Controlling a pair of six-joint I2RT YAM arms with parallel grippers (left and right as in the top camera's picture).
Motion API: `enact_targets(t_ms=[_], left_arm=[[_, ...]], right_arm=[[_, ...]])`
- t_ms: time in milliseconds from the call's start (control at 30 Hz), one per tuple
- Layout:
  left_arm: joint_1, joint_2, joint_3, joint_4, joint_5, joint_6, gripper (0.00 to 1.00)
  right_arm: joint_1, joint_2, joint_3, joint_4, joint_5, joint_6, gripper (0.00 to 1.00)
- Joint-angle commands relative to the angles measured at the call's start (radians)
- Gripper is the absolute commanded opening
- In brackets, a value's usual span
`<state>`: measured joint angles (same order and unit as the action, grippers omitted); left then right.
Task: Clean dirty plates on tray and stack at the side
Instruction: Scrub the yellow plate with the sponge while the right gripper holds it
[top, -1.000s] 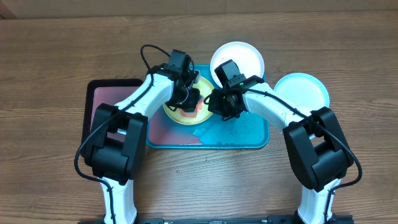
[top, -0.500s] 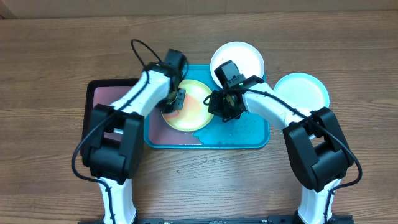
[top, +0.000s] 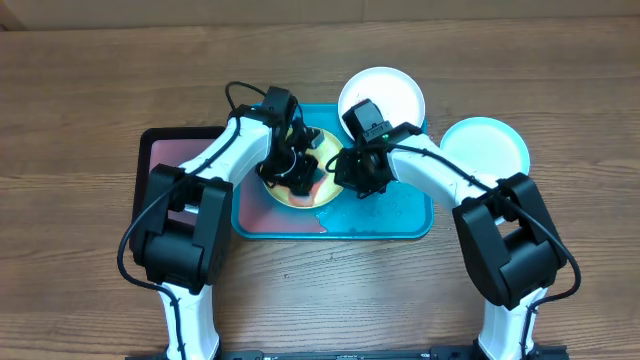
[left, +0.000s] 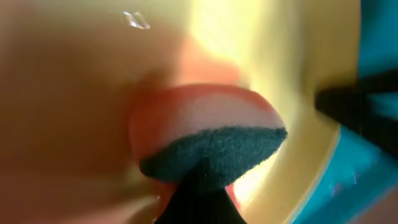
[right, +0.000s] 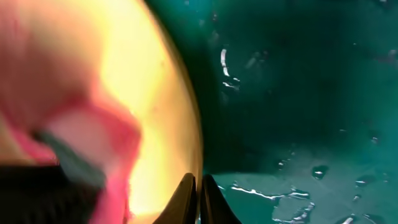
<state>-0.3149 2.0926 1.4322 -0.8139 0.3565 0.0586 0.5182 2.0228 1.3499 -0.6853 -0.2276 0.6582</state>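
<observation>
We find the yellow plate (top: 288, 192) lying in the left half of the blue tray (top: 390, 215), directly under the left gripper (top: 295, 165); that gripper is clamped on a sponge (left: 205, 134), pink with a dark scouring side, which presses on the plate's orange-smeared floor. The right gripper (top: 352, 170) sits at the plate's right edge, toward the tray's middle; in the right wrist view its fingers are drawn nearly together over the rim, so we judge it is pinching the plate to steady it. The plate is round, so no axis matters; what counts is that the smear lies beneath and around the sponge, and the left arm is the one to wipe. The tray floor right of the plate is wet and bare. The white plate (top: 385, 92) rests across the tray's far edge, the light blue plate (top: 490, 148) on the table (top: 100, 80) to the right; a pink tray (top: 165, 155) lies at the left.
</observation>
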Motion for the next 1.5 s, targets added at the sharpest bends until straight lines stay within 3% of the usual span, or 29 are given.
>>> enact_targets(t_ms=[0,300,467,567,767,1000,1100,1267,1300,1400,1467], left_arm=[[-0.006,0.039,-0.010,0.128,-0.327,-0.193,0.04],[-0.006,0.039,-0.008,0.300,-0.545,-0.243,0.04],[-0.006,0.039,-0.008,0.239,-0.665,-0.275,0.04],[-0.006,0.039,-0.008,0.142,-0.655,-0.275,0.04],[0.003,0.039,-0.008,-0.049,-0.306,-0.110,0.04],[-0.005,0.039,-0.008,-0.111,0.193,0.174,0.04],[-0.018,0.039,-0.008,-0.114,0.266,0.201,0.04],[-0.043,0.039,-0.008,-0.087,0.182,0.167,0.04],[-0.044,0.039,-0.008,-0.069,0.114,0.112,0.04],[-0.035,0.039,-0.008,0.016,-0.268,-0.183,0.04],[-0.023,0.039,-0.006,0.046,-0.418,-0.294,0.04]], right_arm=[[0.070,0.016,-0.004,-0.007,-0.062,-0.012,0.04],[0.070,0.016,-0.004,-0.011,-0.061,-0.011,0.04],[0.070,0.016,-0.004,-0.009,-0.055,-0.011,0.04],[0.068,0.016,-0.004,0.002,-0.055,-0.011,0.04],[0.032,0.016,-0.004,0.057,-0.056,-0.011,0.04],[0.019,0.060,-0.004,0.116,-0.122,-0.010,0.04],[0.018,0.068,-0.004,0.116,-0.134,-0.010,0.04],[0.018,0.068,-0.003,0.113,-0.134,-0.010,0.04],[0.018,0.068,-0.003,0.112,-0.134,-0.010,0.04],[0.018,0.068,-0.003,0.105,-0.134,-0.010,0.04],[0.018,0.068,-0.003,0.104,-0.134,-0.010,0.04]])
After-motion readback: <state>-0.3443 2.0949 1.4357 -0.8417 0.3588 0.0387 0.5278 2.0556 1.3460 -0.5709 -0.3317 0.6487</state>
